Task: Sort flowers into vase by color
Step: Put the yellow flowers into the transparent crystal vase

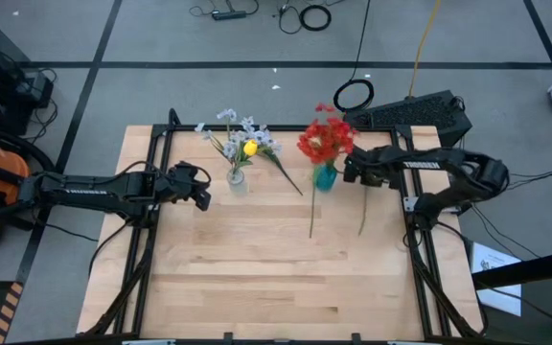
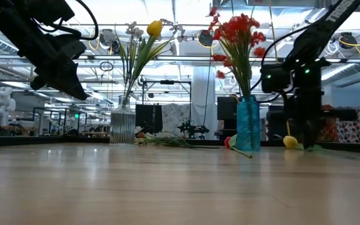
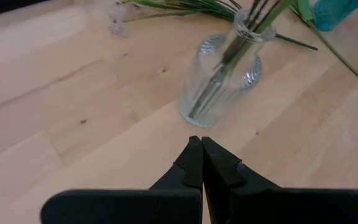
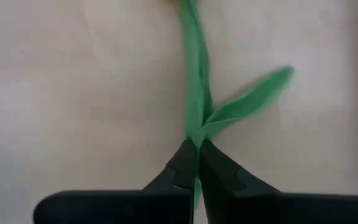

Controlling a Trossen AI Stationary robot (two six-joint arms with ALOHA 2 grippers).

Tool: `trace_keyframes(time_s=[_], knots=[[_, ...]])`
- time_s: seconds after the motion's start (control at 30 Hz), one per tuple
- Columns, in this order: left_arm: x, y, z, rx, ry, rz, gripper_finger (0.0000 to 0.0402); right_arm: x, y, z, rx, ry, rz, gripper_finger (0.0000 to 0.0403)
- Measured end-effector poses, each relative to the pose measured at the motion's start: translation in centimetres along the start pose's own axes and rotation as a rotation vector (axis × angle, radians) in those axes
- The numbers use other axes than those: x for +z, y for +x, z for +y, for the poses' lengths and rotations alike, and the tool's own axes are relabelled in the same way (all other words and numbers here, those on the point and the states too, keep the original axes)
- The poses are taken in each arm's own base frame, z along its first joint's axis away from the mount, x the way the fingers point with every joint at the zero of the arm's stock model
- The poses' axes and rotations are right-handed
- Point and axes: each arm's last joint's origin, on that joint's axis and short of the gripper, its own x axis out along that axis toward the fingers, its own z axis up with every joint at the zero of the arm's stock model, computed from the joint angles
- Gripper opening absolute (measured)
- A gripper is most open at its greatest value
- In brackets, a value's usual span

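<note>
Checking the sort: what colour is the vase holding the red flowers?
Teal blue vase, clearest in the low view.

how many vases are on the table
2. A clear glass vase stands at the back left, holding pale sprays and a yellow tulip. A blue vase stands to its right, holding red flowers, beside the right gripper.

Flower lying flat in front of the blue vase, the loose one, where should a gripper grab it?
Take its bare stem around the middle, coming straight down with the jaws across it. It lies flat on the table, its head end crowds the blue vase, and the other end is clear. The left gripper, shut and empty, is free for it.
</note>
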Motion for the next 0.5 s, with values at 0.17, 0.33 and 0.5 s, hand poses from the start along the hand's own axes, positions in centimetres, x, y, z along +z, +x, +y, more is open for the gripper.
trace_keyframes(time_s=[0.17,0.33,0.5], knots=[[0.0,0.0,0.0,-0.015,0.0,0.013,0.0002,-1.2,-3.4,-1.9,0.032,0.012,-0.052,0.0002],[0.0,0.0,0.0,-0.013,0.0,0.012,0.0002,-2.0,-5.9,-4.0,0.09,0.069,-0.121,0.0001],[0.0,0.0,0.0,-0.003,0.005,0.002,0.0002,-2.4,-7.5,-5.5,0.173,0.093,-0.15,0.0001]])
